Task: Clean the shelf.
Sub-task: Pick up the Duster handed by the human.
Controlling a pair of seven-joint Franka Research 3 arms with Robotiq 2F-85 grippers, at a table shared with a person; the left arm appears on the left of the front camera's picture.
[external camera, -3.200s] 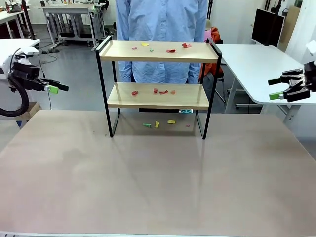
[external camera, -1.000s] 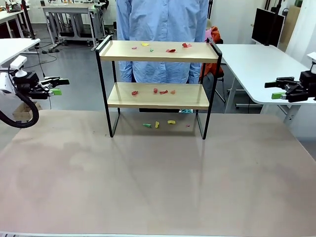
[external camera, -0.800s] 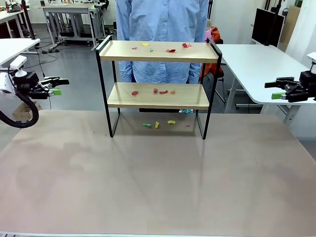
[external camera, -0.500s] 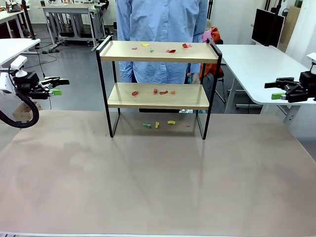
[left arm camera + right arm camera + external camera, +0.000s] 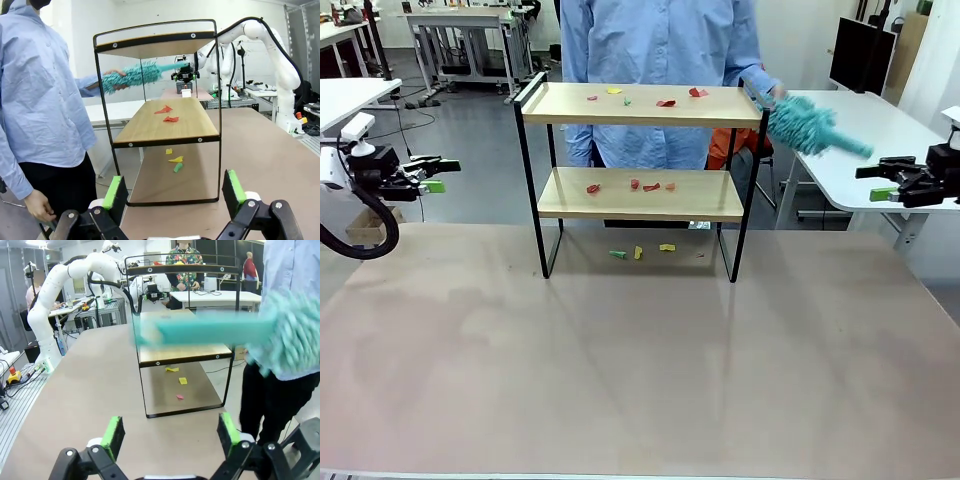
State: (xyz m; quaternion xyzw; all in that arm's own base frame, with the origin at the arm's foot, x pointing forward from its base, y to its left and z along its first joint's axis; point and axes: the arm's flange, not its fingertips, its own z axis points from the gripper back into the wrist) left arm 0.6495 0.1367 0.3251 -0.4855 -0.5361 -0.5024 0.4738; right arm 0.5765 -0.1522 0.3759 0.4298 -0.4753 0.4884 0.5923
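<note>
- The shelf (image 5: 552, 104) is standing at the far middle of the table (image 5: 640, 380), with its open front facing the robot's side.
- Its top board is carrying a handful of paper scraps (image 5: 665, 102): three red, one yellow and one small green one, all lying loose from left of the middle toward the right end.
- Its lower board is carrying four red scraps (image 5: 635, 184), lying in a loose row from the left across the middle.
- More scraps are lying on the table under the shelf (image 5: 667, 247), between its legs: one green, two yellow and a tiny pink one.
- A person (image 5: 660, 60) in a light blue shirt is standing just behind the shelf.
- The person is holding a fluffy teal duster (image 5: 800, 125) out past the right end of the top board; it is showing blurred, with its thin tip pointing toward the right arm.
- The left jaws are hanging off the table's left side, well apart from the shelf, standing wide apart and gripping nothing.
- The right jaws are hanging off the table's right side, near the duster's tip but not touching it, also standing wide apart and gripping nothing.
</note>
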